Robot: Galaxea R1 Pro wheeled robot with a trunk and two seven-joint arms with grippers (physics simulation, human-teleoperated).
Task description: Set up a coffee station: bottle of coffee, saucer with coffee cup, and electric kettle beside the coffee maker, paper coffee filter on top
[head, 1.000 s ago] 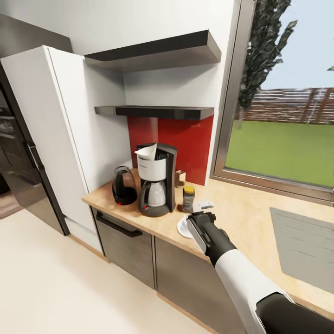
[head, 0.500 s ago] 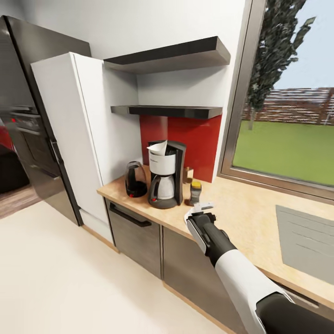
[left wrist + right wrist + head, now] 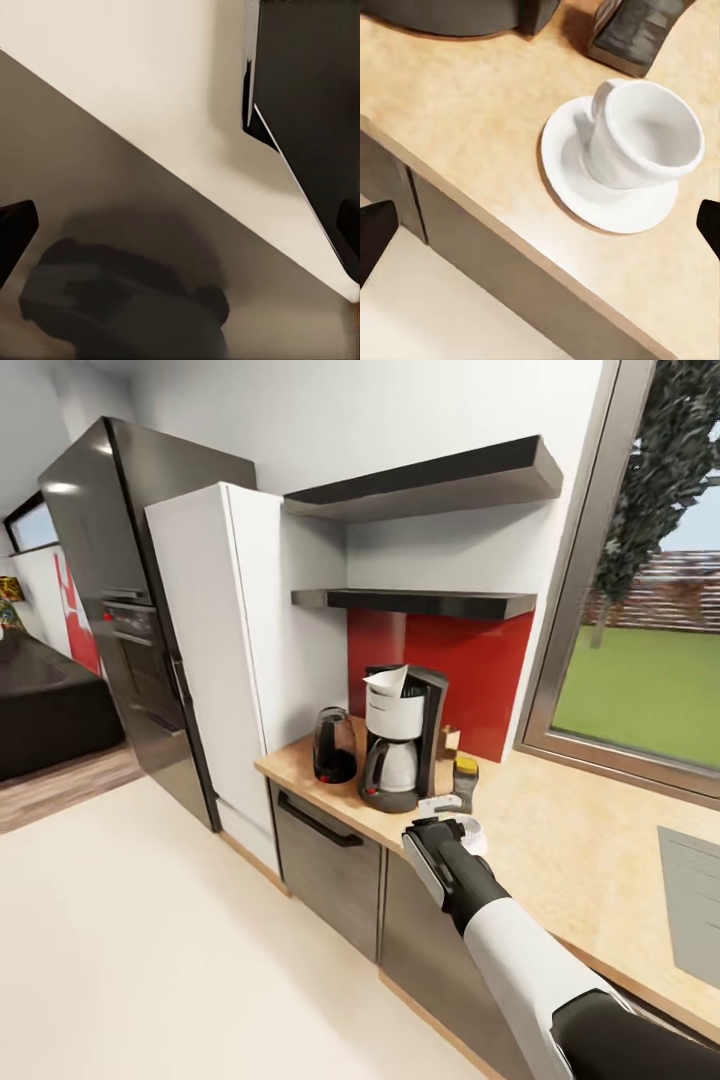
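The black and white coffee maker [image 3: 402, 745] stands on the wooden countertop [image 3: 560, 850] with a paper filter [image 3: 386, 682] on top. A dark electric kettle [image 3: 334, 746] sits to its left and the yellow-capped coffee bottle [image 3: 464, 780] to its right. In front of the bottle, a white cup [image 3: 641, 135] rests on a white saucer [image 3: 577, 187] near the counter's front edge. My right gripper [image 3: 440, 810] hovers open just above and in front of them, holding nothing. The left gripper [image 3: 180, 225] is open over the floor.
A white tall cabinet [image 3: 230, 660] and a black oven column [image 3: 130, 620] stand left of the counter. Two dark shelves [image 3: 420, 600] hang above the coffee maker. A window [image 3: 640, 660] and a grey sink drainboard lie to the right. Pale floor [image 3: 150, 940] spreads to the left.
The whole picture has shifted right and drawn back, so the camera moved; more of the oven column came into view. The cup and saucer now show to the right of my right gripper.
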